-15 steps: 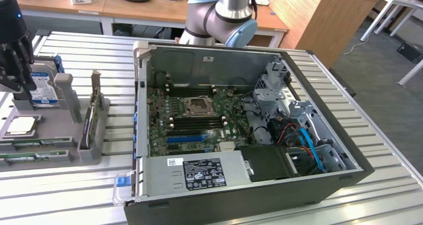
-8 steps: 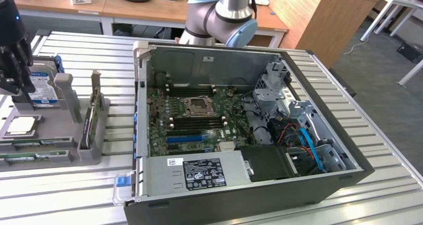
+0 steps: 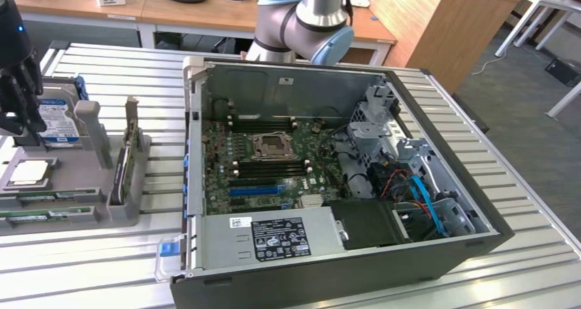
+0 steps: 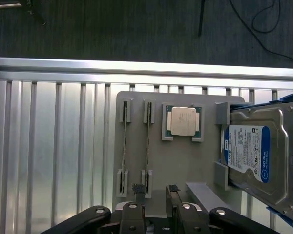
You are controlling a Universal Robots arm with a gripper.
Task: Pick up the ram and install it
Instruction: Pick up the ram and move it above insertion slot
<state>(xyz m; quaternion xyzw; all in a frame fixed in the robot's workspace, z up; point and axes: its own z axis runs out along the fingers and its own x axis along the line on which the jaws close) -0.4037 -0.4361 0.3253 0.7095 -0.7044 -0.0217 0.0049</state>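
ram is seen ungrasped in its holder; end effector is held apart near it; nothing is installed yet

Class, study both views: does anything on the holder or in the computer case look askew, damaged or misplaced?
Nothing stands out. Both ram sticks lie straight in the grey holder, the processor sits square, the gripper hangs open above.

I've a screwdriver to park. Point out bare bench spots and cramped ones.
Bare: ribbed aluminium bench nearer the camera than the grey holder tray, and at the exterior view's right of the open black computer case. Crowded: the tray, with thin green ram sticks, square silver processor, blue-labelled hard drive; the case's interior.
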